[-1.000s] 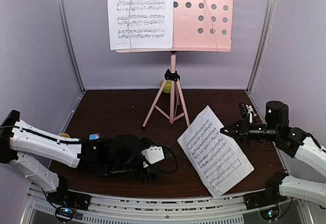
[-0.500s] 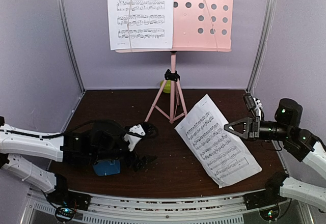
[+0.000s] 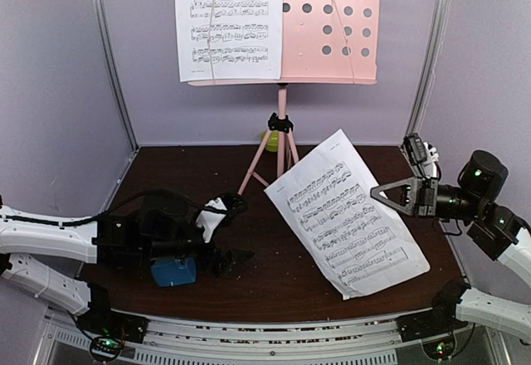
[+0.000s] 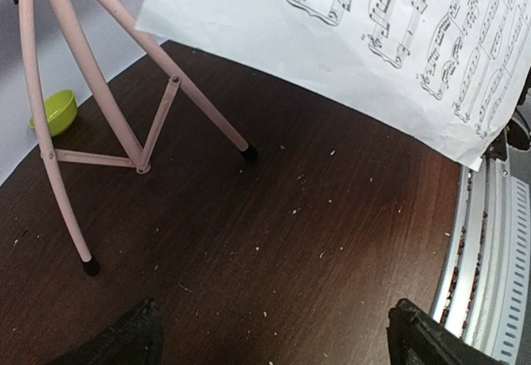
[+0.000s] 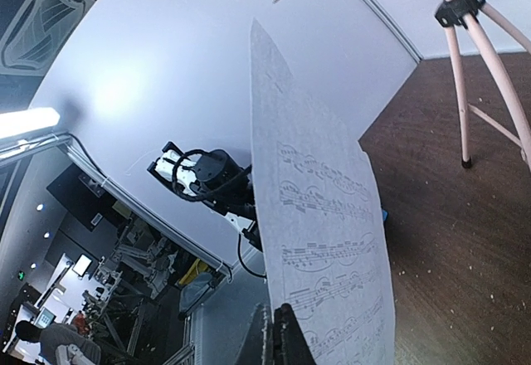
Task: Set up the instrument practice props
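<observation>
The pink music stand (image 3: 330, 25) stands at the back, with one white sheet-music page (image 3: 230, 21) on the left half of its desk. My right gripper (image 3: 381, 192) is shut on the right edge of the second page (image 3: 344, 211) and holds it tilted above the table; the right wrist view shows the page (image 5: 323, 240) pinched in the jaws (image 5: 280, 336). The blue metronome (image 3: 174, 271) sits on the table at the near left, partly hidden by my left arm. My left gripper (image 3: 236, 231) is open and empty; its fingertips (image 4: 124, 340) hover over bare table.
A lime-green bowl (image 3: 267, 139) sits behind the stand's tripod legs (image 3: 280, 166), and it also shows in the left wrist view (image 4: 54, 109). Metal rails run along the table's near edge (image 3: 274, 328). Grey walls close in the left, back and right.
My right gripper has lifted the second page up and toward the stand. My left arm has drawn back to the left, and the blue metronome has come into view on the table.
</observation>
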Robot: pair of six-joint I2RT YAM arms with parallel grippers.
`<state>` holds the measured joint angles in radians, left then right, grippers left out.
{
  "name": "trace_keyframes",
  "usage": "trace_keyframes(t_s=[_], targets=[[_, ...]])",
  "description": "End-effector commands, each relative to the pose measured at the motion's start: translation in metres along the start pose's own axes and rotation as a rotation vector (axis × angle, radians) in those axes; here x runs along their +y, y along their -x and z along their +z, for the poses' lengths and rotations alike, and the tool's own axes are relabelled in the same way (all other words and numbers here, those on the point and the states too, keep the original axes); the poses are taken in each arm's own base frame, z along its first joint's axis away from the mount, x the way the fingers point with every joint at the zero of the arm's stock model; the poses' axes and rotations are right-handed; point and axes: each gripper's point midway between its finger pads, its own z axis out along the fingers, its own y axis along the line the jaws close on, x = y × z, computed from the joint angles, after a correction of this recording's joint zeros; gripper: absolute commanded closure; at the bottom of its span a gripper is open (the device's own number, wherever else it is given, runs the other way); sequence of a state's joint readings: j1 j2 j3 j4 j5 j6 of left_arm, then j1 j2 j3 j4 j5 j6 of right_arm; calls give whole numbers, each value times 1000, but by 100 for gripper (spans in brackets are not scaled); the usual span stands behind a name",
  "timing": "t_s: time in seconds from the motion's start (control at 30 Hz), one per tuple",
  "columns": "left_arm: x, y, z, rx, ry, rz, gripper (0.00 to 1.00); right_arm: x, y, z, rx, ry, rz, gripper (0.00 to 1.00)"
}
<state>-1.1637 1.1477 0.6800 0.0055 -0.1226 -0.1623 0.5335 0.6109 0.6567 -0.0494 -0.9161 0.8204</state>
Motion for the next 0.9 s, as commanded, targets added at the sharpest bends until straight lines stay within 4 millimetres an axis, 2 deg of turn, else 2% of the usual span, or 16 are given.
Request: trace_keyframes(t_s=[0.0,0.33,0.57,0.7,0.87], targets=[[-6,58,-2,-137,-40,-27,4,44,34,-2,-77,81,-124,100],[-5,135,-13,-331,-141,-126,3,106,80,-6,-134,172,-253,100],[-34,208,-26,-490,-334,-109,3,149,103,-16,-180,237,-330,100],[-51,247,-41,-599,-461,-102,4,162,117,-19,-221,242,-367,100],[-65,276,-55,-681,-584,-133,10,170,133,-22,-286,232,-405,100]])
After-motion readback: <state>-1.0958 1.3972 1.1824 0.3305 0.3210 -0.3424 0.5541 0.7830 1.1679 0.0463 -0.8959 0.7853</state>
